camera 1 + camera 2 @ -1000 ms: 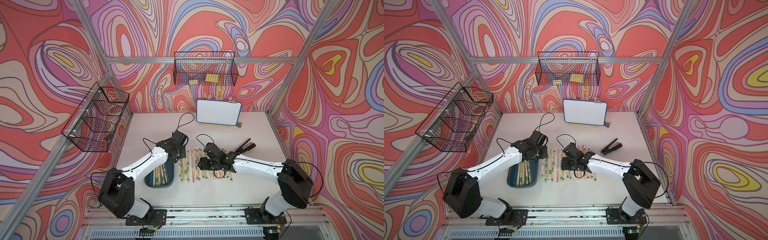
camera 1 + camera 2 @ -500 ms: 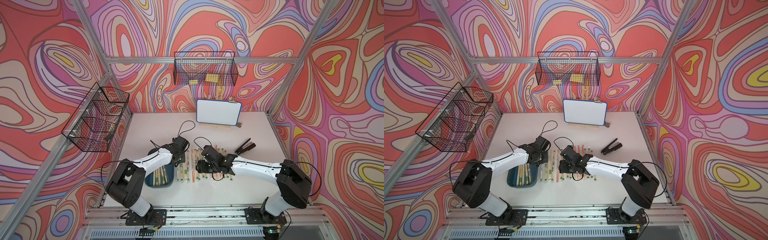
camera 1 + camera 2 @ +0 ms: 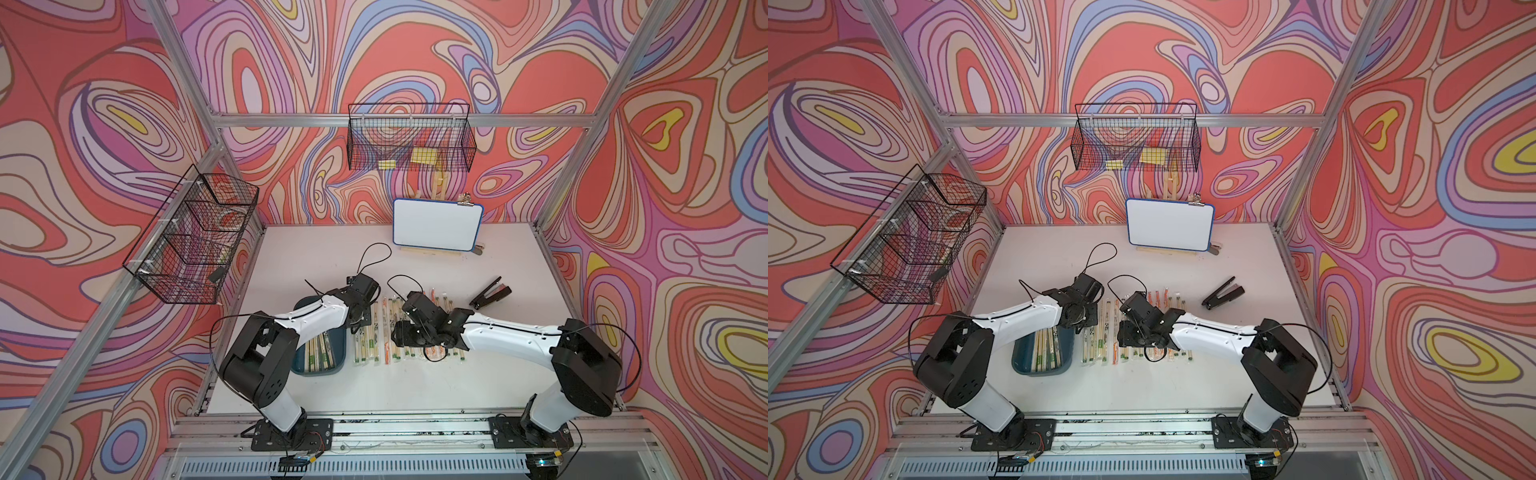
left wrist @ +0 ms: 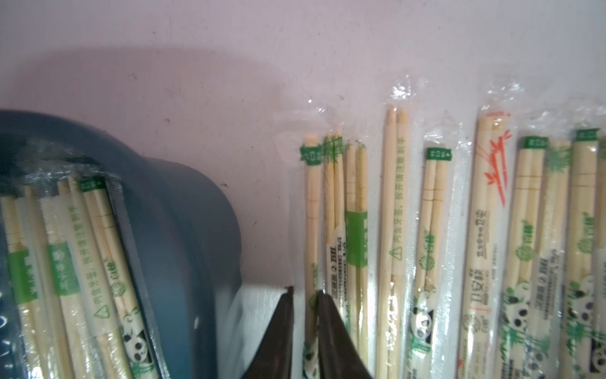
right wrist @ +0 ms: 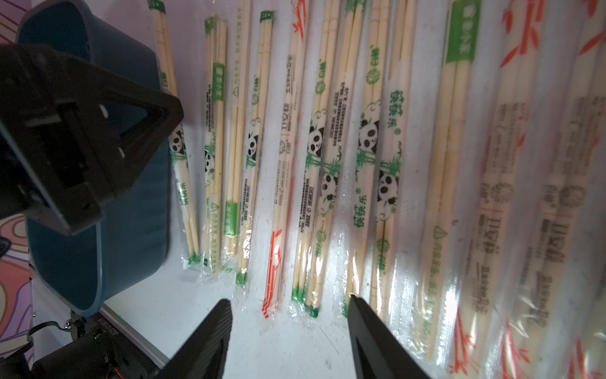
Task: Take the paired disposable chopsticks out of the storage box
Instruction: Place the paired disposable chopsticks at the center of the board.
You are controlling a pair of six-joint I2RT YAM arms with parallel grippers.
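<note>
Pairs of thin pale bamboo chopsticks [image 3: 318, 353] in clear plastic sleeves lay lengthwise in the shallow dark teal plastic storage box [image 3: 320, 372], their long axis running from the near edge toward the back wall. Many more pairs lay in a row [image 3: 374, 345] on the white tabletop [image 3: 374, 399] just right of the box, parallel to those inside.

The left pincer [image 4: 305, 290] sat low at the row's box-side end, narrowly parted astride the nearest pair. A sliver of gap showed beside the sticks, so I judged it was not pinching. The box lay just to its left, which made this arm the nearer one for another pick, and it would want its jaws set across the sticks. The right pincer [image 5: 289, 298] hovered wide and empty over the middle of the row.

Farther off were a black stapler-like tool [image 3: 490, 293], a blue-rimmed whiteboard [image 3: 438, 224] and black wire baskets [image 3: 409, 141] on walls of red, pink and lilac swirls.
</note>
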